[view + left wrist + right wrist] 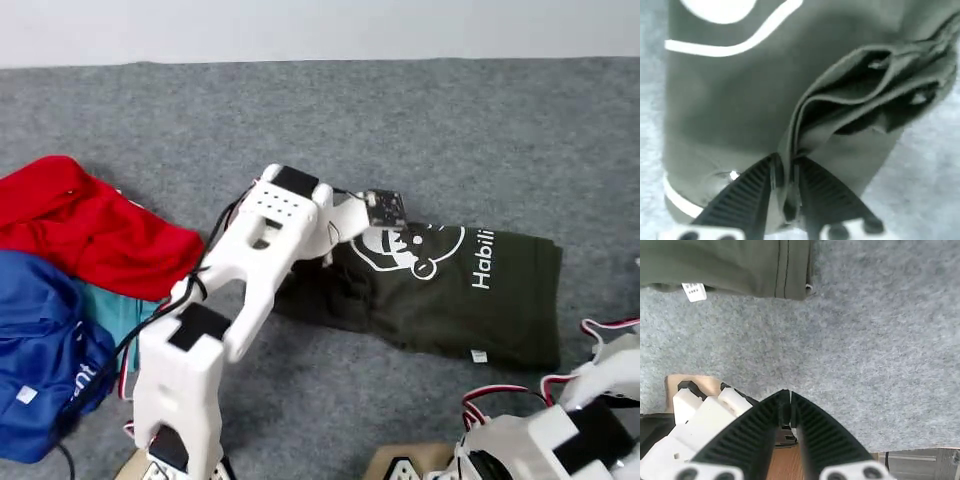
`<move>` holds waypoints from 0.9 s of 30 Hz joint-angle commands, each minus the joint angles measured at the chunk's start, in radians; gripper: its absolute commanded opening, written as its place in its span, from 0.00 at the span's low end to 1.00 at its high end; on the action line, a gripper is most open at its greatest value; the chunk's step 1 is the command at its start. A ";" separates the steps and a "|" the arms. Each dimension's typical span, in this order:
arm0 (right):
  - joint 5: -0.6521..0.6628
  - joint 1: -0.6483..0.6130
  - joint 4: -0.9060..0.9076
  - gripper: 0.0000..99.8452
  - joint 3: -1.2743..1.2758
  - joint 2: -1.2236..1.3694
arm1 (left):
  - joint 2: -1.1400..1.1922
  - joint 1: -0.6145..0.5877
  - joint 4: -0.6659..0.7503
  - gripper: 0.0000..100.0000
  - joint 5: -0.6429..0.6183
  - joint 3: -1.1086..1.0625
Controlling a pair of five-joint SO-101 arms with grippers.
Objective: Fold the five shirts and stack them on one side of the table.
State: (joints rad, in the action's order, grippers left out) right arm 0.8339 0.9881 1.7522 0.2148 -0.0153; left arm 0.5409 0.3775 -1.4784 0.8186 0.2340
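Pinching a bunched fold of the dark green shirt, the left jaws are clamped on its edge (the printed end). The right jaws are pressed together on nothing, near the shirt's hem corner. The shirt lies on the grey desk. A red shirt, blue shirt and teal shirt are heaped apart from it.

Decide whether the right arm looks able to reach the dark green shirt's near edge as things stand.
Probably yes: bare grey mat lies between the right arm and the dark green shirt, nothing blocking.
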 commanded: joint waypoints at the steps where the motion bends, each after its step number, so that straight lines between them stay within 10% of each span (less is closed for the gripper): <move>1: 0.009 0.004 0.008 0.01 -0.009 -0.045 | 0.034 -0.031 -0.008 0.00 -0.011 0.125; 12: 0.009 0.004 0.016 0.01 -0.006 -0.050 | 0.117 -0.035 -0.181 0.16 -0.011 0.363; 27: 0.006 0.004 0.025 0.01 -0.009 -0.054 | 0.110 -0.028 -0.275 0.06 -0.006 0.455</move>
State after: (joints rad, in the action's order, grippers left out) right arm 0.8339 0.9881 1.7522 0.2148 -0.0153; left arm 0.6682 0.3422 -1.7208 0.8170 0.6590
